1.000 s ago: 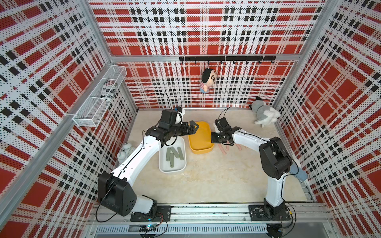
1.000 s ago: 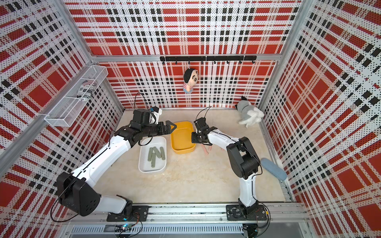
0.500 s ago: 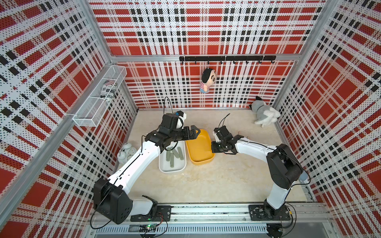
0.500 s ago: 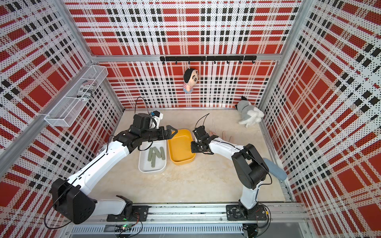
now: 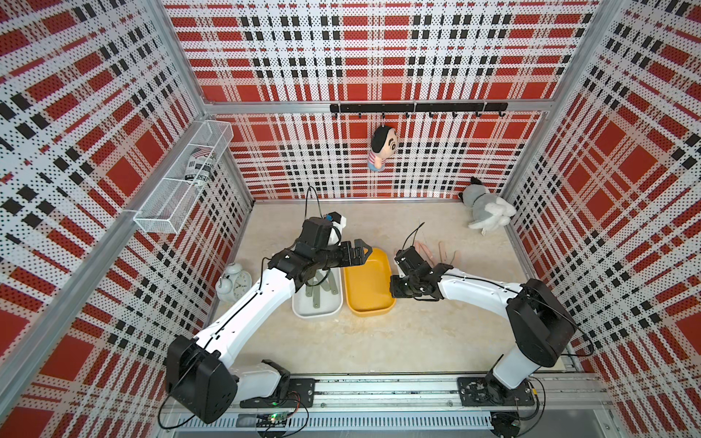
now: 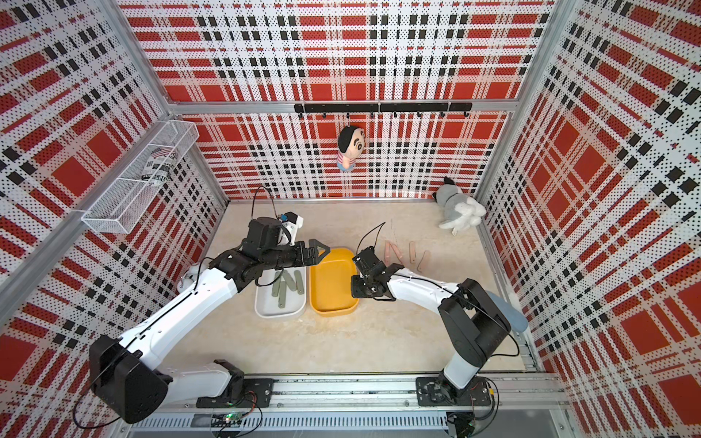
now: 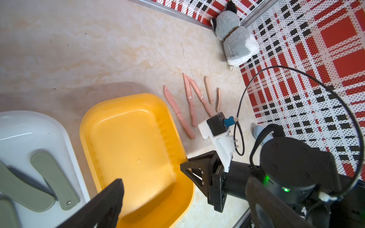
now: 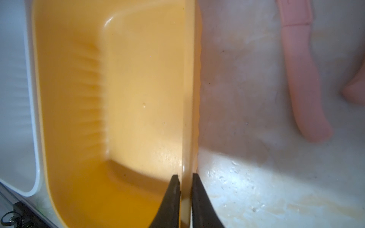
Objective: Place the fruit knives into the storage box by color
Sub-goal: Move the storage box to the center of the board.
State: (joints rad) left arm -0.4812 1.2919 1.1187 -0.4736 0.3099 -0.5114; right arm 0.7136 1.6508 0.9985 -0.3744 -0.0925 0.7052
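Observation:
Several salmon-pink fruit knives lie on the table behind my right arm; one shows close in the right wrist view. Olive-green fruit knives lie in the white storage box. Beside it stands the empty yellow storage box. My right gripper pinches its right rim, one finger inside and one outside. My left gripper hangs open over the yellow box's far end.
A grey plush toy lies in the back right corner. A white alarm clock stands left of the boxes. A doll hangs on the back wall, and a wire basket on the left wall. A blue object lies at the right edge.
The yellow box has slid toward the front in my right gripper's grip, ending up alongside the white box. My left arm has drawn back a little with it.

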